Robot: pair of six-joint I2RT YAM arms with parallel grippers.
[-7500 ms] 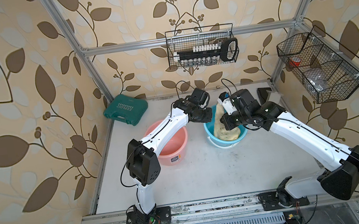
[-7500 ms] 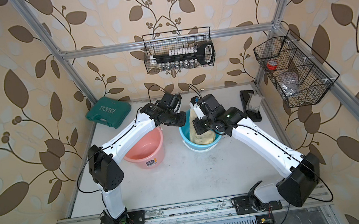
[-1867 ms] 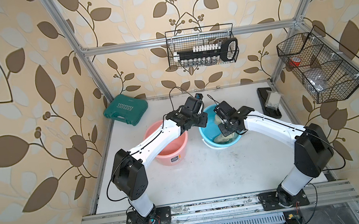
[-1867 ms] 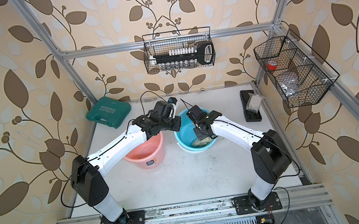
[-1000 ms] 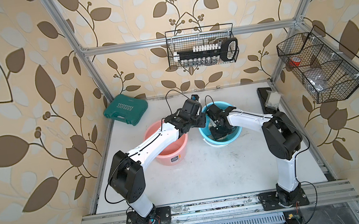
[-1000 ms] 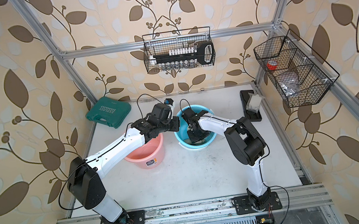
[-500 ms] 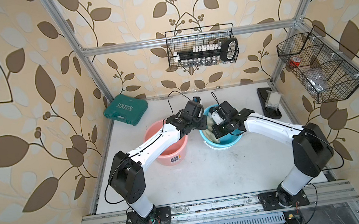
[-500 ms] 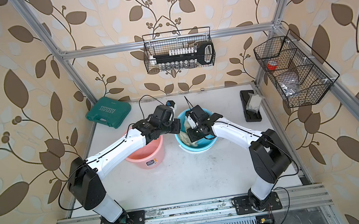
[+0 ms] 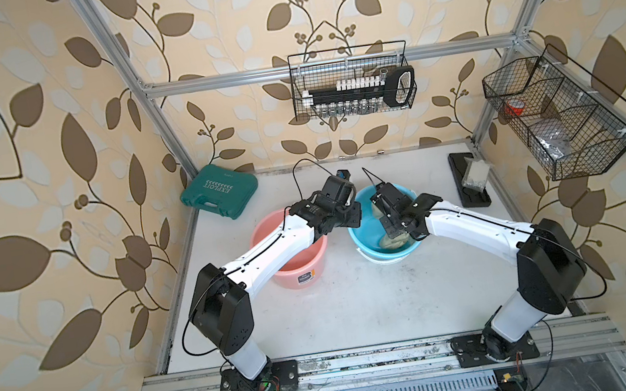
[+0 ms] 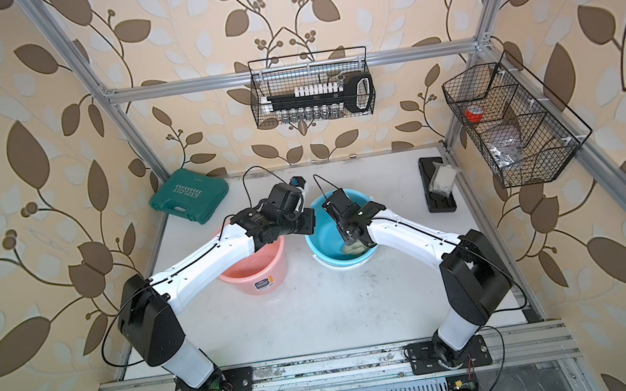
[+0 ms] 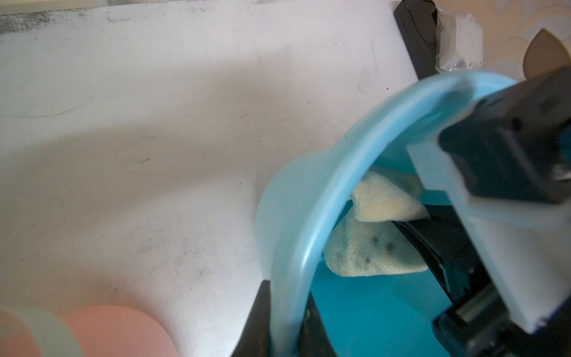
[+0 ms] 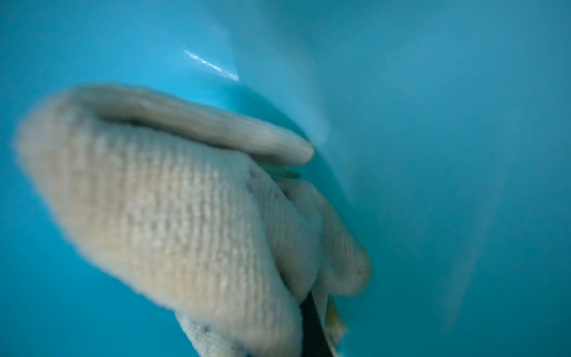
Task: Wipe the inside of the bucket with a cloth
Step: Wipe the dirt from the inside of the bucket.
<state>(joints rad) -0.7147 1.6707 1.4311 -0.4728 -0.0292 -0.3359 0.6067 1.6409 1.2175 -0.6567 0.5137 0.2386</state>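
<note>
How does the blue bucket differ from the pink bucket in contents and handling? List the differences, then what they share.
The blue bucket holds the cloth, pinched by the right gripper; no cloth shows in the pink bucket, partly hidden under the left arm. The left gripper clamps the blue bucket's rim; nothing grips the pink bucket. The pink bucket bears a label; the blue bucket shows none. Both are round, open-topped, side by side.

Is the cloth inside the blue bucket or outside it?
Inside: the cloth sits bunched below the blue bucket rim, against its inner wall, in the right gripper.
</note>
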